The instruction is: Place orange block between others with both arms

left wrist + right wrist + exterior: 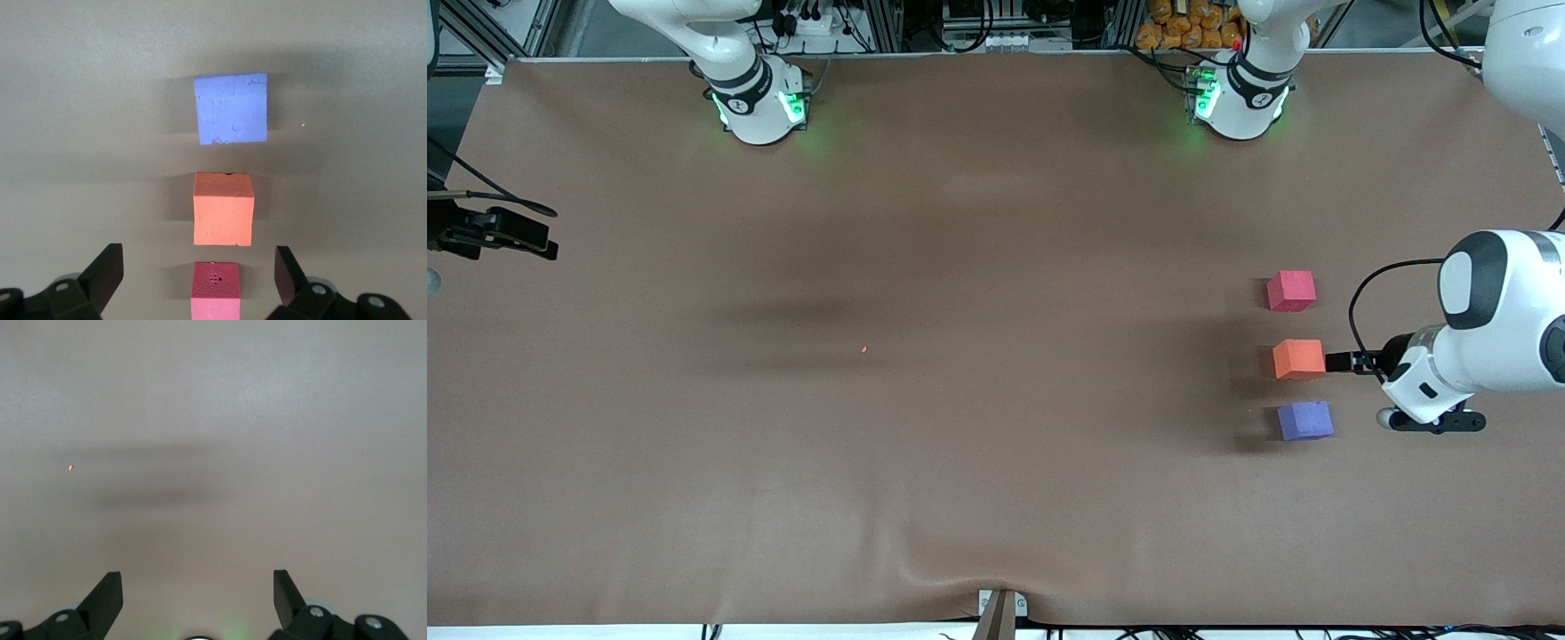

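The brown tabletop carries three cubes in a line toward the left arm's end — the pinkish-red cube farthest from the front camera, the orange block between, the purple-blue cube nearest. The left gripper hangs over them, open and empty; the right gripper waits open over bare tabletop. The placement looks done, so the main risk is the left gripper — a careless drop or sweep could knock the light foam row apart.
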{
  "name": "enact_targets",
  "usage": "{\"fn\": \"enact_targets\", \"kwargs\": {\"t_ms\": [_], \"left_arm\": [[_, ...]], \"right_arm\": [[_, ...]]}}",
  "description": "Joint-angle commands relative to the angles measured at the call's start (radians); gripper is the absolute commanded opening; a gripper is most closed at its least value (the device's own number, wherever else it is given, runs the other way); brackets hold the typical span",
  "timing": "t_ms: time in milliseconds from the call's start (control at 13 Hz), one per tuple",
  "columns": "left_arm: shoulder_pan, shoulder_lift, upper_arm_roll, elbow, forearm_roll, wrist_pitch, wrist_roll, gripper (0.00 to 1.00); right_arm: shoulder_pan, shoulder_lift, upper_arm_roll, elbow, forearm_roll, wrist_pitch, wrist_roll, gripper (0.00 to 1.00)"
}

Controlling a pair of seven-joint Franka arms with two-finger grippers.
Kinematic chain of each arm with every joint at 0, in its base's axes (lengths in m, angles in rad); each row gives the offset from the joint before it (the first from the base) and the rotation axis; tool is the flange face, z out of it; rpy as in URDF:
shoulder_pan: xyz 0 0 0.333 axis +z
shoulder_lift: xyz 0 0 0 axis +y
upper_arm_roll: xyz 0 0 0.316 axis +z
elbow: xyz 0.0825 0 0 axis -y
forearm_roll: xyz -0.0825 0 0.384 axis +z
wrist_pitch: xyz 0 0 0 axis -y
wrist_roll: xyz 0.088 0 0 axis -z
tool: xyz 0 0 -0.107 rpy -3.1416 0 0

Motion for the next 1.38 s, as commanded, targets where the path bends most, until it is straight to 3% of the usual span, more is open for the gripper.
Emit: {"fn": "enact_targets", "kwargs": {"t_ms": [0, 843, 1073, 1303], "left_arm": [[-0.001, -0.001, -0.006, 0.000, 0.007, -0.016, 0.008, 1.00], [-0.037, -0.003, -0.012, 0.003, 0.005, -0.014, -0.015, 1.00], [-0.044, -0.001, -0.058, 0.009, 0.005, -0.014, -0.100, 1.00], [-0.098, 0.001, -0.061, 0.026, 0.005, -0.014, -0.201, 1.00]], "right_arm": [[0.001, -0.013, 0.005, -0.004, -0.025, -0.005, -0.011, 1.00], [0.001, -0.013, 0.005, -0.004, -0.023, -0.007, -0.011, 1.00], [0.000, -0.013, 0.005, -0.004, -0.023, -0.007, -0.011, 1.00], [0.000, -0.013, 0.005, -0.004, -0.023, -0.007, -0.011, 1.00]]}}
